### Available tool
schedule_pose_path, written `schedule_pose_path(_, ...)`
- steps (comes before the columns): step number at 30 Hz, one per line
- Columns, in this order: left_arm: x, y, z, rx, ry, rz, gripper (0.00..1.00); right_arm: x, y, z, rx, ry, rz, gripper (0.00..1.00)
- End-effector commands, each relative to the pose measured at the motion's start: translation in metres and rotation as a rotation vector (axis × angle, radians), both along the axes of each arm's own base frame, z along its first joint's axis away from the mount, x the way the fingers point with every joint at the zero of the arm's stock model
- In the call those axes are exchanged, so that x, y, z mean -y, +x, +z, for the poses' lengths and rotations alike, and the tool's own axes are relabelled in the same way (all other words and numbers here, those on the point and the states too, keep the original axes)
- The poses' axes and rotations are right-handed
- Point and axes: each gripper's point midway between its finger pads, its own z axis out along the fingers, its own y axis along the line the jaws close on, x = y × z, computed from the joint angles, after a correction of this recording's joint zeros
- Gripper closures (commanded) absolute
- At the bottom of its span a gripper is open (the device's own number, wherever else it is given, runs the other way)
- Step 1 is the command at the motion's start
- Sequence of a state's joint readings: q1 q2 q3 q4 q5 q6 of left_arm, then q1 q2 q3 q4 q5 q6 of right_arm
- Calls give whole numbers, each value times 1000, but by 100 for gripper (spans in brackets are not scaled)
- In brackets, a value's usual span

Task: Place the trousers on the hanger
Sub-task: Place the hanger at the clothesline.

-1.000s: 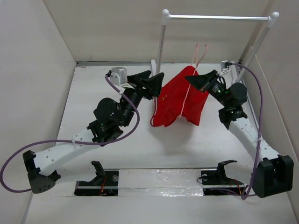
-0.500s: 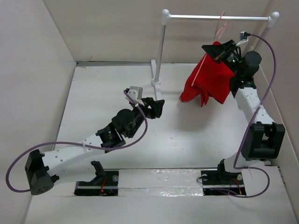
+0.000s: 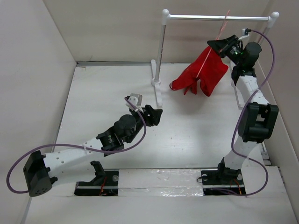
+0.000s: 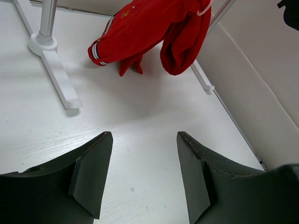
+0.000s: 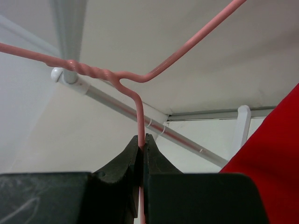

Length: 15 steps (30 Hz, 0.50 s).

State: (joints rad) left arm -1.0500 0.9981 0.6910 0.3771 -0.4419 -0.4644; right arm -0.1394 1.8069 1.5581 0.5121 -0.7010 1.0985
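The right hand (image 3: pixel 223 44) is raised near the rack bar (image 3: pixel 215 17), pinched shut on the wire of the hanger (image 3: pixel 223 24). The trousers (image 3: pixel 201 74) hang draped over the hanger, one leg trailing down and leftward toward the table (image 3: pixel 107 93). The left hand (image 3: pixel 154 114) hovers well above the table, well apart from the cloth, its fingers spread and holding nothing.

The trousers already look to be on the hanger, so the step in hand is probably to settle the hook on the bar. It would go best if the hook were carried over the bar and lowered until the wire bears the weight, and only then let go. The hanger should be kept level, since the cloth hangs unevenly and may slide off.

The right wrist view shows the grip exactly: the fingers hold the wire just below the twisted neck (image 5: pixel 88 67), with the bar beyond. Whether the hook has caught cannot be told. The left wrist view best shows the striped cuff (image 4: pixel 98 49) low near the rack foot (image 4: pixel 56 74).
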Motion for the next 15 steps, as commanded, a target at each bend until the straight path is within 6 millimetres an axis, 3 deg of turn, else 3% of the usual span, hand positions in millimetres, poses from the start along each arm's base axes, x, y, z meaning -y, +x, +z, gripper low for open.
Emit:
schedule_pose_path(1,-2,-3,14,13,-71,-6,46,4,-17,73,228,-33,7,100)
schedule_pose_path(8,2,-1,10,7,-60,-9,46,21,4,49,181,-36,-9,100)
schedule_pose_path(12,2,2,7,2,-44,5,46,19,4,29,164,-43,5,100)
schedule_pose_path(13,2,2,7,3,-45,6,46,19,4,17,142,-41,8,100)
schedule_pose_path(15,3,2,10,10,-44,6,46,22,0,14,153,-46,4,100)
